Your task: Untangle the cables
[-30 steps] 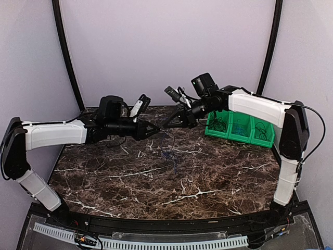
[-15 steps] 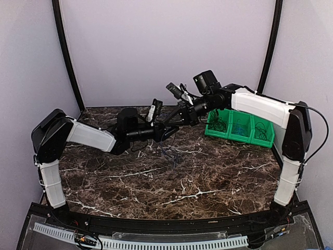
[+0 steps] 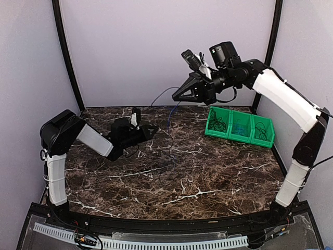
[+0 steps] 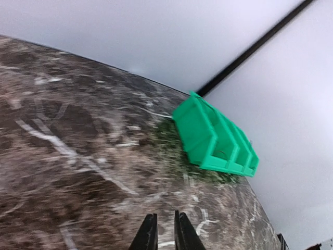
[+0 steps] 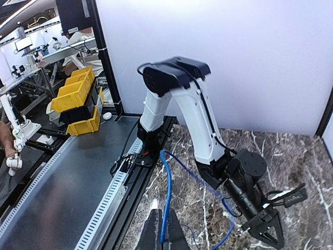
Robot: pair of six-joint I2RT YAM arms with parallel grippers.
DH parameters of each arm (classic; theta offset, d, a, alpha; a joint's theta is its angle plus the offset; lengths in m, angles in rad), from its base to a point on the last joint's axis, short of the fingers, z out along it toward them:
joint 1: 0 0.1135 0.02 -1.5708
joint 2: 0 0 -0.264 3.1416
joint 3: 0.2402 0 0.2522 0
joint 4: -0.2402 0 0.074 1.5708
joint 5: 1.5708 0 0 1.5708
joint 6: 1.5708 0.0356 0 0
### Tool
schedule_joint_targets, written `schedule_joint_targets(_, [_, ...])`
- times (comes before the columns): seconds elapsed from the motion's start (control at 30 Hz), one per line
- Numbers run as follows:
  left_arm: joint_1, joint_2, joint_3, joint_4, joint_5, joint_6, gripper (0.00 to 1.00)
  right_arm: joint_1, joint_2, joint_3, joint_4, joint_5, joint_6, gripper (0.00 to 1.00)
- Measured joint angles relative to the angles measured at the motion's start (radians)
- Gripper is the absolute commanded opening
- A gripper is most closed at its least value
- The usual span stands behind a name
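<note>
The cables are thin blue and black wires. One blue cable (image 5: pixel 169 185) runs up from between my right gripper's fingers and loops away over the table. In the top view a strand (image 3: pixel 168 123) hangs from that gripper down to a small clump on the marble. My right gripper (image 3: pixel 175 97) is raised high above the table's back middle, shut on the blue cable. Low over the marble to the left of the hanging strand, my left gripper (image 3: pixel 154 128) has its jaws a narrow gap apart. Nothing shows between its fingers (image 4: pixel 149 237).
A green three-compartment bin (image 3: pixel 238 137) stands at the back right with more thin wires inside; it also shows in the left wrist view (image 4: pixel 208 136). Black frame posts rise at both back corners. The left arm's white links (image 5: pixel 197 120) fold near the left table edge.
My right gripper has risen and moved right, lifting the blue cable off the table. My left arm has pulled back to the left and dropped low, its jaws narrower than half a second ago.
</note>
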State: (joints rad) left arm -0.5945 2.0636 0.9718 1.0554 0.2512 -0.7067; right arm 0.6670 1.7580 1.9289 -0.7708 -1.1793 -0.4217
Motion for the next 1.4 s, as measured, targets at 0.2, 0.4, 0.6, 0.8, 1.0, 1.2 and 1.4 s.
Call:
schedule_joint_targets(0.2, [0.129,0.017,-0.112,0.013,-0.069,-0.104,0.14,-0.092,-0.091,0.178,-0.093,-0.041,-0.033,0.00])
schedule_joint_targets(0.4, [0.131,0.018,-0.138,0.031,-0.073,-0.143,0.22,-0.239,-0.149,0.234,-0.088,-0.060,0.000,0.00])
schedule_joint_targets(0.6, [0.124,0.018,-0.173,0.213,0.045,-0.146,0.38,-0.290,-0.174,0.140,-0.005,-0.032,0.077,0.00])
schedule_joint_targets(0.8, [0.020,-0.040,-0.215,0.307,0.179,-0.008,0.51,-0.294,-0.166,0.065,0.046,0.040,0.125,0.00])
schedule_joint_targets(1.0, [-0.179,-0.155,-0.213,0.315,0.233,0.170,0.61,-0.294,-0.165,0.045,0.094,0.084,0.152,0.00])
schedule_joint_targets(1.2, [-0.270,-0.132,-0.106,0.293,0.191,0.233,0.66,-0.294,-0.160,0.033,0.113,0.096,0.170,0.00])
schedule_joint_targets(1.4, [-0.328,-0.022,0.110,0.242,0.159,0.259,0.66,-0.294,-0.153,0.023,0.131,0.099,0.183,0.00])
